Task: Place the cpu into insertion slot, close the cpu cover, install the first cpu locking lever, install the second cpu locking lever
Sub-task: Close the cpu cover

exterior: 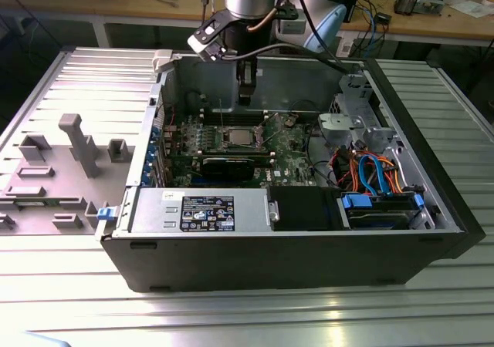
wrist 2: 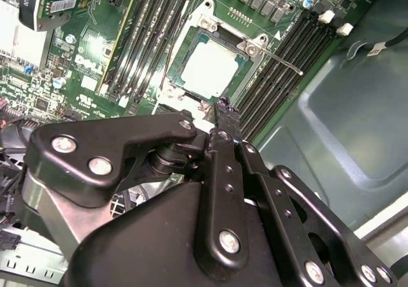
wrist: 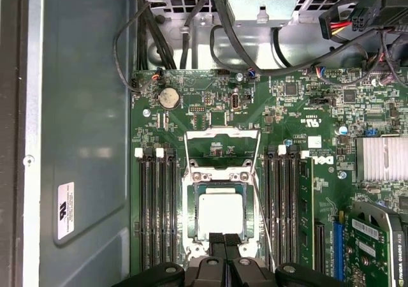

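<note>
Bench (exterior: 231, 316) | exterior view: pc case (exterior: 270, 262) | both wrist views: cpu (wrist: 220, 213) (wrist 2: 210, 64) seated, fingers (wrist: 217, 245) (wrist 2: 223, 118) closed

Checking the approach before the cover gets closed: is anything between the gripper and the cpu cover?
Nothing visible does. The gripper hangs above the edge of the insertion slot, beside the seated cpu; the cpu cover is open just past it. A locking lever runs along the slot's side, off that line.
</note>
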